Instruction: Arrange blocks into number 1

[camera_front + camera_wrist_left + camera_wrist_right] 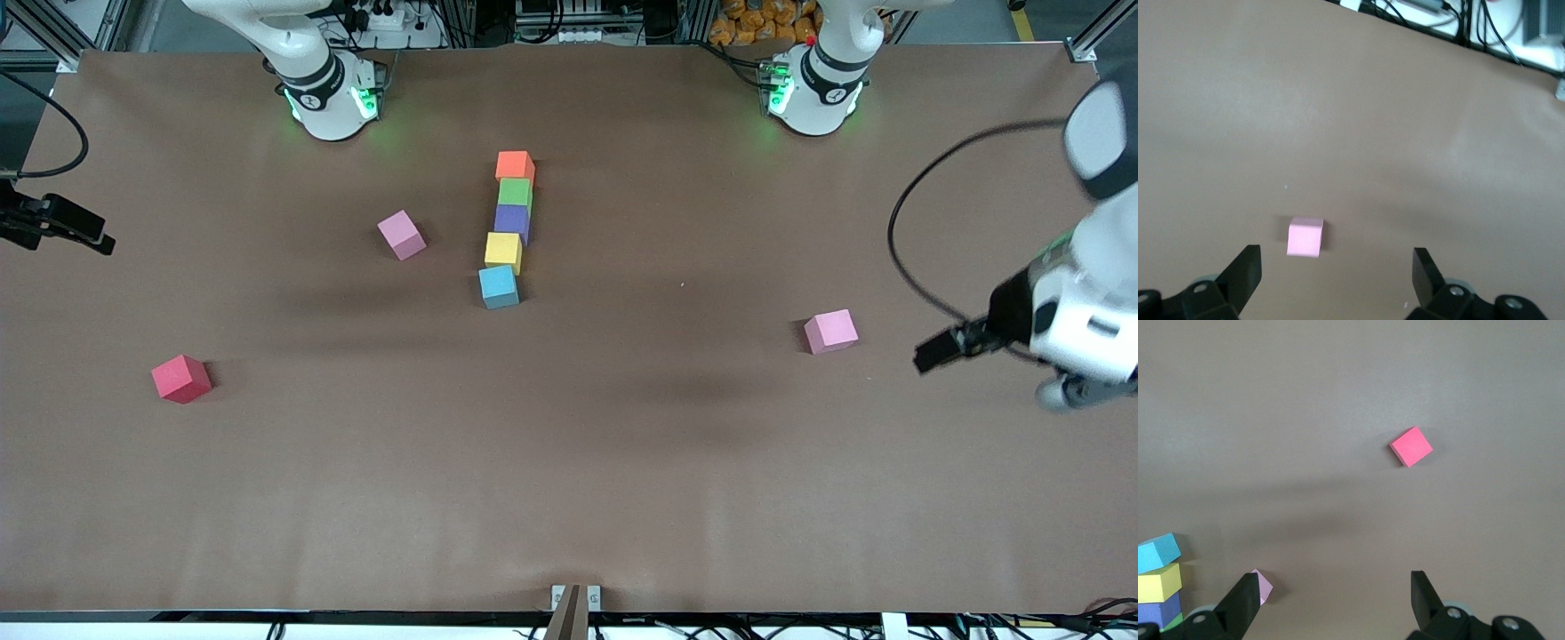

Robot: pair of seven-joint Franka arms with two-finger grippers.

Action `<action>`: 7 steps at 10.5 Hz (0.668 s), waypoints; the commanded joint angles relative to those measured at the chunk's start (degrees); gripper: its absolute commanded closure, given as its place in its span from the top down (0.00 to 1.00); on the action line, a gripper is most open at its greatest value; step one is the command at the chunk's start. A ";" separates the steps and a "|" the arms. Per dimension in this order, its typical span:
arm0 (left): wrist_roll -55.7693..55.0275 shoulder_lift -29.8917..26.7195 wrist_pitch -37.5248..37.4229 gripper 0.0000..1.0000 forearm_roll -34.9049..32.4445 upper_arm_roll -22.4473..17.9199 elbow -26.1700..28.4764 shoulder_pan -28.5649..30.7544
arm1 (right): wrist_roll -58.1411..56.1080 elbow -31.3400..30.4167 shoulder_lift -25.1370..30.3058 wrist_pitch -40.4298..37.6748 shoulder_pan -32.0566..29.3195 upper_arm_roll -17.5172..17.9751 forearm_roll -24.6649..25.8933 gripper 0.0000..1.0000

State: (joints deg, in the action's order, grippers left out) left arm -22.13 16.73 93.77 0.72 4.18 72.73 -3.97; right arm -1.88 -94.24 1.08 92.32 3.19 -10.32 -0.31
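Five blocks lie in a touching line at mid-table, from the bases toward the front camera: orange (515,166), green (515,192), purple (512,220), yellow (503,251), light blue (499,286). The light blue one is turned slightly and shifted toward the right arm's end. The right wrist view shows light blue (1157,553), yellow (1159,582) and purple (1158,610) at its edge. My left gripper (932,356) hangs open and empty over the left arm's end of the table, also seen as gripper (1337,267). My right gripper (93,238) is open and empty at the right arm's end, gripper (1335,593).
One pink cube (401,235) lies beside the line toward the right arm's end. Another pink cube (831,331) rests near my left gripper, shown as pink cube (1305,237). A red cube (180,378) lies nearer the front camera at the right arm's end, red cube (1411,446).
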 commanded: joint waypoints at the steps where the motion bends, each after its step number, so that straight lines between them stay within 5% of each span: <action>1: 4.28 -9.76 -3.66 1.00 -1.25 4.59 8.56 4.49 | 0.48 -0.69 1.03 -0.47 0.41 -0.31 -0.56 1.00; 3: 4.38 -14.25 -9.02 1.00 -1.33 5.14 11.98 4.59 | 0.48 -0.69 1.03 -0.47 0.41 -0.31 -0.56 1.00; 7: 4.73 -14.98 -6.61 1.00 -6.60 5.14 12.44 4.50 | 0.48 -0.69 1.03 -0.47 0.50 -0.31 -0.56 1.00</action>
State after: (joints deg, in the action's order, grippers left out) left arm -18.95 2.74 85.07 -3.52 8.72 83.66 -0.20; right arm -1.88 -94.27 1.09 92.16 3.24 -10.31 -0.31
